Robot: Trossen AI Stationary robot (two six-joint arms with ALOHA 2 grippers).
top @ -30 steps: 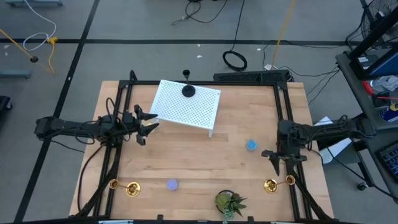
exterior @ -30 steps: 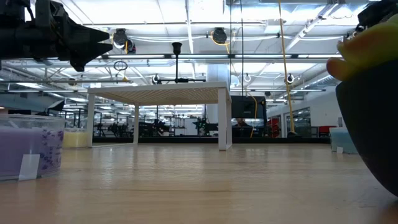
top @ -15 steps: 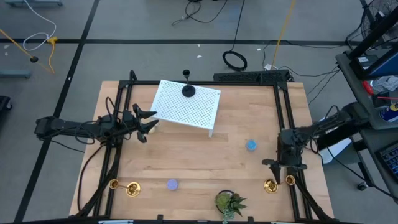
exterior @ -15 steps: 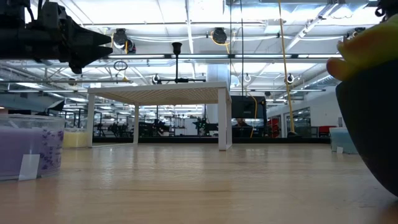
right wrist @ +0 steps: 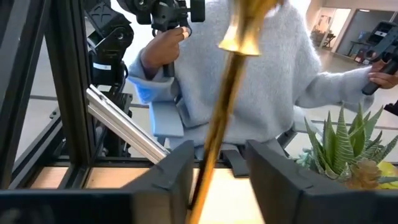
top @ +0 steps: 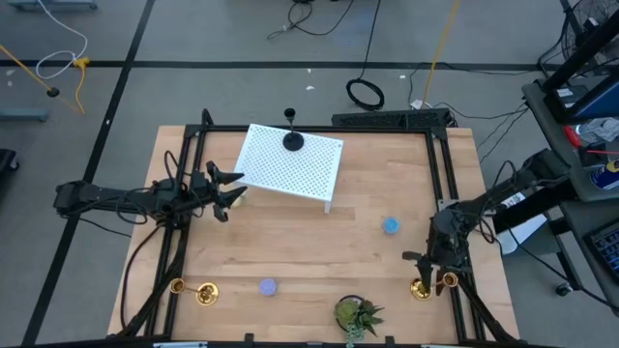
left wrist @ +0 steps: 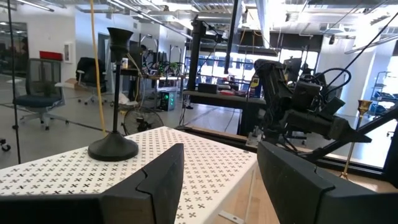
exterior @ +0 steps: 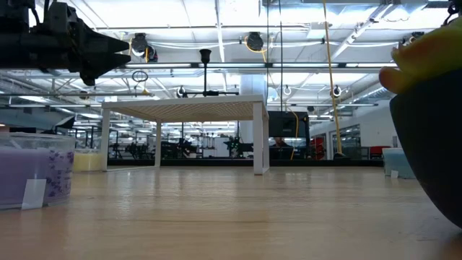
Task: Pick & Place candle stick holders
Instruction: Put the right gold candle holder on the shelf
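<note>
Two pincers: my right pincer [top: 429, 263], fingers spread, straddles what looks like the gold candlestick [top: 422, 287] at lower right; left pincer [top: 230, 189] spread, upper left.

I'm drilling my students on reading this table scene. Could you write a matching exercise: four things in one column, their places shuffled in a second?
Things:
1. black candlestick
2. right gripper
3. left gripper
4. potted plant

Places:
A. beside the rack's left edge
B. table's near edge, centre
C. standing on the white rack
D. around a gold candlestick stem

Pairs: 1-C, 2-D, 3-A, 4-B
</note>
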